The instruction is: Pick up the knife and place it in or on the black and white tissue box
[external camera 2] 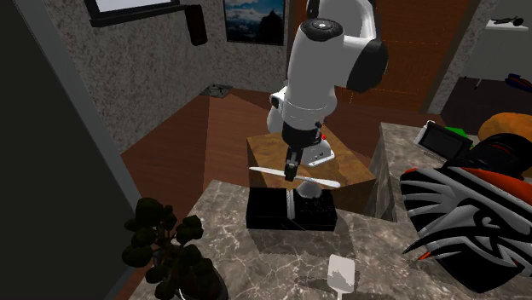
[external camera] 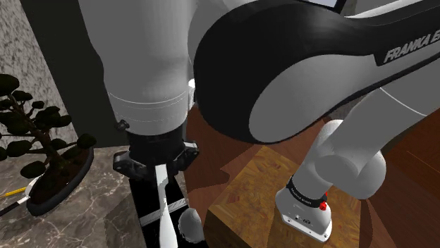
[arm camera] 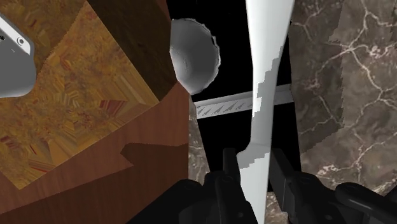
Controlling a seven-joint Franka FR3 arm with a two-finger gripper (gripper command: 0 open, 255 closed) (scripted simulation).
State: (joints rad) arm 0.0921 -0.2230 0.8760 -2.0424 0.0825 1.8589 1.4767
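Over at the second exterior view's left, a dark bonsai (external camera 2: 166, 247) sits near the corner of the marble counter (external camera 2: 247, 264). Toward the middle lies the black tissue box (external camera 2: 277, 213), with a white stripe and a grey tuft of tissue (external camera 2: 309, 189) poking up. Right above it hangs the black gripper (external camera 2: 292, 164), jaws clamped on the white knife (external camera 2: 268, 171), which lies level across the box and looks clear of its top. From the wrist, the knife runs out between the fingers (arm camera: 231, 170) over the box's stripe. Behind is the wooden stand (external camera 2: 349, 166). Further right a white flat utensil (external camera 2: 341, 273) rests on the counter, near an orange, black and white striped shape (external camera 2: 460, 222)
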